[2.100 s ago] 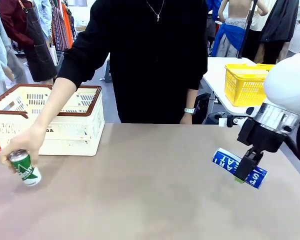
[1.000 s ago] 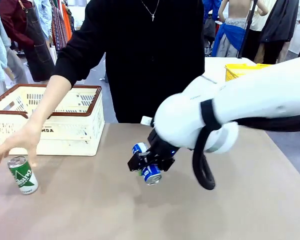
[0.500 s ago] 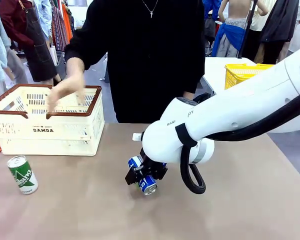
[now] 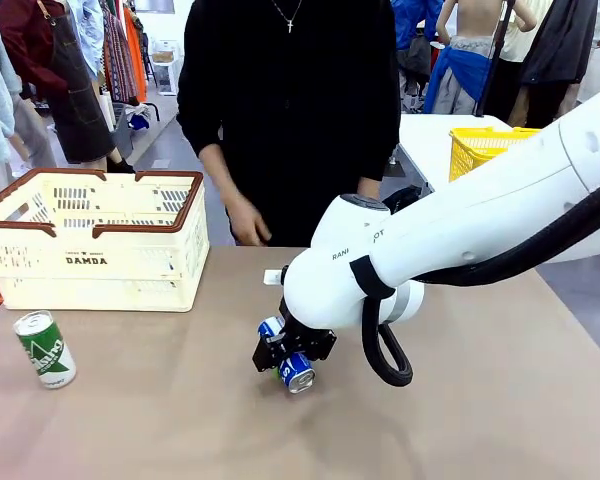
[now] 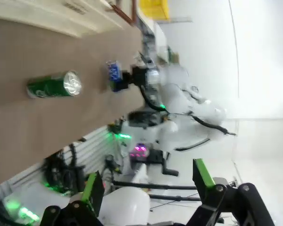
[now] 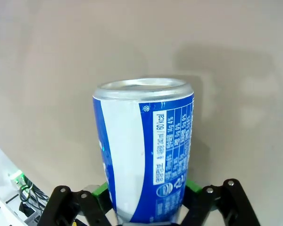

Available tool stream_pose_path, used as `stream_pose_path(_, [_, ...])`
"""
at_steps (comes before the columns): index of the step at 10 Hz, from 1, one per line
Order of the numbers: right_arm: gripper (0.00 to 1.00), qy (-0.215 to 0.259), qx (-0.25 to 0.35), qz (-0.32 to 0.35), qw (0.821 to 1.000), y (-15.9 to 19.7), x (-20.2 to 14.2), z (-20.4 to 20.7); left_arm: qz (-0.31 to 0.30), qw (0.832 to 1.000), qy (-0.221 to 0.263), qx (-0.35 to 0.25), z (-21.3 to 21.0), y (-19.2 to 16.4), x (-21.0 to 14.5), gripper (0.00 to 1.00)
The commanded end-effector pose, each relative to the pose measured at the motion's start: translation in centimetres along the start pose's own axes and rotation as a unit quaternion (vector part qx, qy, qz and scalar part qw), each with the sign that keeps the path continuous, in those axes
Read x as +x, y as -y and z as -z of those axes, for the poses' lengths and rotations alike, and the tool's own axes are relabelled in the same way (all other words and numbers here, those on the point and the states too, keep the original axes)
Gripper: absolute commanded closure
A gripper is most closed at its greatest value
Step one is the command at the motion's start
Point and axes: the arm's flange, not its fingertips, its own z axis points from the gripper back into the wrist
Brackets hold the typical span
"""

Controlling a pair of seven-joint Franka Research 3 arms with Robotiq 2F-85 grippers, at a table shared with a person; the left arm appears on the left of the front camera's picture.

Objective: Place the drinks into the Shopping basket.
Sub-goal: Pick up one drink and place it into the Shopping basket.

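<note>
Clothing shop floor doubling as a robot test space, racks of hanging clothes [image 4: 120, 50] at the far left, cream shopping basket [image 4: 140, 270] on the near brown table [image 4: 180, 430], yellow basket [image 4: 485, 165] on a white table [image 4: 430, 140] far right, white robot arm [image 4: 480, 220] reaching across.

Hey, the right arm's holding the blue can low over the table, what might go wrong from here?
1. The right gripper pinches the blue can around its middle, low over the table; it may slip or scrape.
2. The Shopping basket has a high wall; a low path could hit it.
3. The green can stands in front of it and might get knocked.
</note>
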Motion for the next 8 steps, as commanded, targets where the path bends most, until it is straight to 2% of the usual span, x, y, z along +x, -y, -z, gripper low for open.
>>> stream_pose_path(1, [0.00,-0.002,-0.013,0.013,1.000,-0.3,1.2,-0.6,-0.015,0.998,-0.056,-0.031,4.4,-1.2,0.0,0.00])
stream_pose_path(3, [0.00,0.005,-0.011,0.020,1.000,0.1,1.0,-1.2,-0.034,0.994,-0.105,-0.028,8.7,-2.5,0.0,0.00])
stream_pose_path(4, [0.00,0.006,-0.010,0.021,1.000,0.1,1.0,-1.3,-0.028,0.994,-0.108,-0.016,10.3,-3.0,0.1,0.00])
stream_pose_path(5, [0.00,0.008,-0.011,0.022,1.000,0.2,0.9,-1.4,-0.026,0.996,-0.089,0.000,11.4,-3.4,0.5,0.00])
stream_pose_path(6, [0.00,0.007,-0.009,0.022,1.000,0.3,0.9,-1.4,-0.036,0.993,-0.106,-0.035,9.6,-3.1,0.8,0.00])
stream_pose_path(8, [0.00,0.010,-0.005,0.017,1.000,0.1,0.8,-2.0,-0.036,0.993,-0.106,-0.035,9.6,-3.1,0.8,0.00])
